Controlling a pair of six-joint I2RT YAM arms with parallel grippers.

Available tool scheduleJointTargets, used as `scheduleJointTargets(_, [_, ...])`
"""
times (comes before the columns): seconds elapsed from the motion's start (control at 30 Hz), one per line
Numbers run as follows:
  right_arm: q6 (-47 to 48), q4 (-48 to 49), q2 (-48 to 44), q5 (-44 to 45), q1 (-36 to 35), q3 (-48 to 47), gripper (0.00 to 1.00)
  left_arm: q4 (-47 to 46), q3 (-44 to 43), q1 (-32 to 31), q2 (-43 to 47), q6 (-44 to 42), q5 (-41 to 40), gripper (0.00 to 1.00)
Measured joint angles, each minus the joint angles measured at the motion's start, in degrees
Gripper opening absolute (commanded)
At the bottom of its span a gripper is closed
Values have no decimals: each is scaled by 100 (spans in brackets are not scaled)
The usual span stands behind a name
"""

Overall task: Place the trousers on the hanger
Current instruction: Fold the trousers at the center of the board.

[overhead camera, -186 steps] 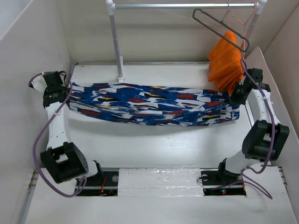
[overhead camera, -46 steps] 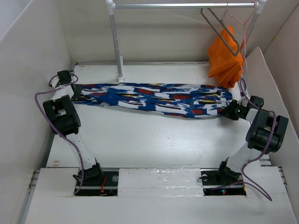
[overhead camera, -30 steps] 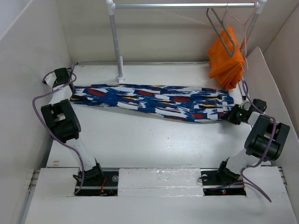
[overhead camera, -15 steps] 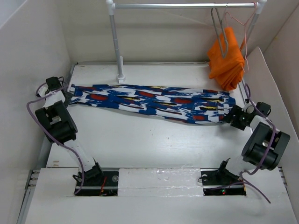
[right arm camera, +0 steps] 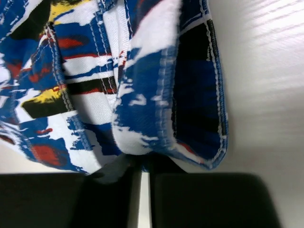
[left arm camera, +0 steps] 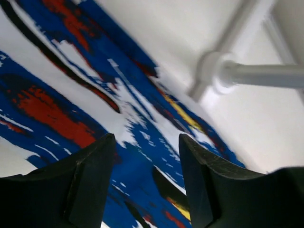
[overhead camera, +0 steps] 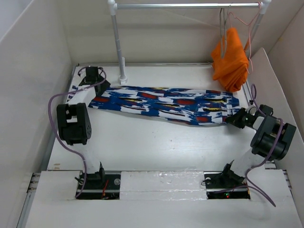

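On table (overhead camera: 142, 142) trousers (overhead camera: 161, 104) flat; R pincer (right arm camera: 141, 164) grips end, L pincer (left arm camera: 145, 141) open

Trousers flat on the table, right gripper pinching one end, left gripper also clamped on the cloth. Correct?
Not quite. The left gripper is open, not clamped: the left wrist view shows its fingers standing apart above the trousers, with nothing between them. The rest holds: the trousers lie flat on the table, and the right gripper is shut on one end.
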State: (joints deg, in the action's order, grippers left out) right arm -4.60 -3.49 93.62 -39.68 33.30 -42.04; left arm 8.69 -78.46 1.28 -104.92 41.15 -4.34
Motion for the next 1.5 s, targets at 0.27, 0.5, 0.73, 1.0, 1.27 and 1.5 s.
scheduleJointTargets(0.27, [-61,-26,-496,-11,184,474,0,-162,466,1241,-671,372,610,51])
scheduleJointTargets(0.5, [551,-1818,-1985,76,1290,737,0,-114,1005,1864,-345,619,1196,51])
scheduleJointTargets(0.73, [1010,-2433,-2625,479,1805,629,78,50,2282,1834,861,763,981,51])
scheduleJointTargets(1.0, [925,-2157,-1888,581,1801,638,83,341,1598,-584,1333,466,275,0])
scheduleJointTargets(1.27, [409,-483,-1123,-162,1764,1064,11,11,1725,-3167,1506,358,356,0])
scheduleJointTargets(1.5, [282,-1193,-2914,-107,1102,1217,0,-92,2446,-3595,1414,356,361,0])
